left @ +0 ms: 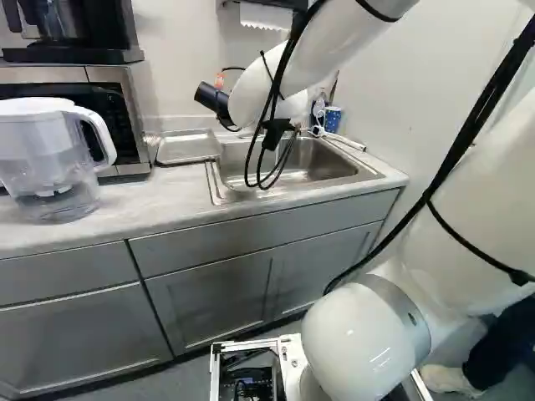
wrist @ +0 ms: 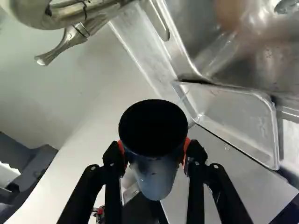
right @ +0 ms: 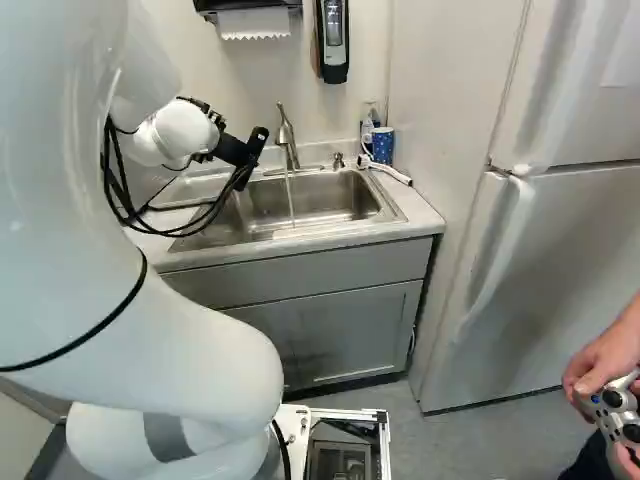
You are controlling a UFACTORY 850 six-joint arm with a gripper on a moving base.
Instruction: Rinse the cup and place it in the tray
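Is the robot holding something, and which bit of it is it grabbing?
Yes, a dark cup. The gripper has it by the outer wall, just below the rim, with one orange pad against each side.

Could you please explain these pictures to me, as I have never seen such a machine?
This is a white robot arm on a moving base. Two pictures look ahead from the base, behind the arm, one from its left and one from its right; the third looks along the fingers from its wrist. The fingers hold a dark cup between orange pads. On the counter stand a water jug and, beside the sink, a tray. Water runs from the tap into the sink.
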